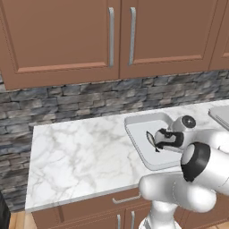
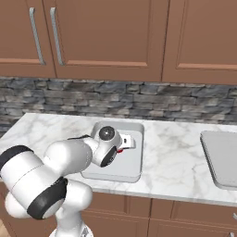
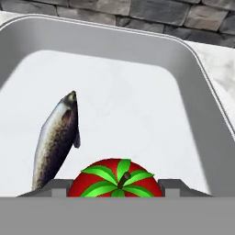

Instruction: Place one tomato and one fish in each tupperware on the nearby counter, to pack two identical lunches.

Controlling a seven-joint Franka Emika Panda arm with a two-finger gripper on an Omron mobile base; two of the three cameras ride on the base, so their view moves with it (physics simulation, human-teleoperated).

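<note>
Tomato [image 3: 114, 180] sits between the jaws, seemingly gripped, over tupperware [image 3: 202, 92].

Glossy red tomato [image 3: 114, 182]; fish [image 3: 56, 140] with a speckled, silvery sheen; smooth matt grey tray [image 3: 202, 96]; polished veined marble bench [image 1: 80, 156]; rough stone backsplash [image 1: 67, 100]; satin brown wood cabinets [image 1: 62, 36].
</note>
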